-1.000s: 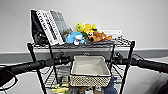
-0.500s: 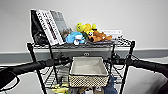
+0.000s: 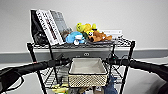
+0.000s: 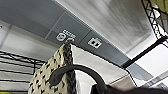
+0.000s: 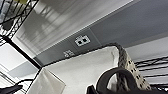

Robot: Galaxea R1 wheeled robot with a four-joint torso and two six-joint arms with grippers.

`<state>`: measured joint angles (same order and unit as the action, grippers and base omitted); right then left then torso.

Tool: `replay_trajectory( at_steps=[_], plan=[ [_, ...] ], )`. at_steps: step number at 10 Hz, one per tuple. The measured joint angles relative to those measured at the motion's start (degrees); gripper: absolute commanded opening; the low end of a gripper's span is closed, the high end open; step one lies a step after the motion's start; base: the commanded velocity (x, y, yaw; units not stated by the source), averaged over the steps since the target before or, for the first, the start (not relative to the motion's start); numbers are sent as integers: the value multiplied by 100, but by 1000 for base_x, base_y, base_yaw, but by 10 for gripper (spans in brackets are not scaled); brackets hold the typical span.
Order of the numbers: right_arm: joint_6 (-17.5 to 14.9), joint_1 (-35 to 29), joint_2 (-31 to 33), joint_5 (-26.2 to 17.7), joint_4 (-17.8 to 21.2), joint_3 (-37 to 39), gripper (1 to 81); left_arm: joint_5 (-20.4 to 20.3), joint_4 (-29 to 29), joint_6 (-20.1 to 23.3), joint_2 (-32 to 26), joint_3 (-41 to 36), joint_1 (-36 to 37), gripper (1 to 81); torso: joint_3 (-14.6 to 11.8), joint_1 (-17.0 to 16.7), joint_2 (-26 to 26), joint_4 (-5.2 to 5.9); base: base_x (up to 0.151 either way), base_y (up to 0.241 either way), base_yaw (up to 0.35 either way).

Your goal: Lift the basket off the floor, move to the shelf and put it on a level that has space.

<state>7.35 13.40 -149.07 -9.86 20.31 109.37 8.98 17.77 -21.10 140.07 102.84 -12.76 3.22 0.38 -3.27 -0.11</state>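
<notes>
In the head view the basket [image 3: 87, 72] hangs between the two arms, right in front of the shelf [image 3: 82, 47] and level with the gap under its top tier. The left gripper [image 3: 65, 61] meets the basket's left rim and the right gripper [image 3: 110, 61] meets its right rim. Books [image 3: 50, 26] and plush toys [image 3: 87, 33] sit on the top tier. The second tier [image 3: 53, 75] runs behind and beside the basket; I cannot tell whether the basket touches it.

In the left wrist view a dark curved finger [image 4: 75, 72] hooks over the basket's braided rim [image 4: 68, 65], so that gripper seems clamped on the basket. A grey wall band with sockets [image 4: 94, 42] lies beyond.

In the right wrist view a dark finger [image 5: 117, 77] arches over the speckled side and rim [image 5: 123, 60], gripping it likewise, with the cream lining [image 5: 82, 67] beside it.
</notes>
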Motion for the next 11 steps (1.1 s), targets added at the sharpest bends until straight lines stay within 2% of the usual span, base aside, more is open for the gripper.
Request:
replay_trajectory(
  at_steps=[2, 3, 4, 9, 11],
  plan=[
    [-2, 29, -20, 79, -2, 38, 10, 0, 0, 2, -2, 11, -13, 10, 0, 2, 0, 0, 0, 0, 0],
    [-5, 32, -20, 88, -5, 41, 10, -74, -30, 60, -2, 11, -10, 811, 0, 2, 0, 0, 0, 0, 0],
    [-83, 44, -20, 28, -63, 40, 811, -133, -35, 88, -13, 5, 15, 811, 0, 2, 0, 0, 0, 0, 0],
    [-57, 162, 130, -66, -89, -116, 811, -135, -37, 88, -79, -52, 21, 811, 0, 2, 0, 0, 0, 0, 0],
    [-24, 154, 383, -63, -89, -378, 811, -135, -39, 95, -247, -201, 21, 811, 0, 2, 0, 0, 0, 0, 0]
  ],
)
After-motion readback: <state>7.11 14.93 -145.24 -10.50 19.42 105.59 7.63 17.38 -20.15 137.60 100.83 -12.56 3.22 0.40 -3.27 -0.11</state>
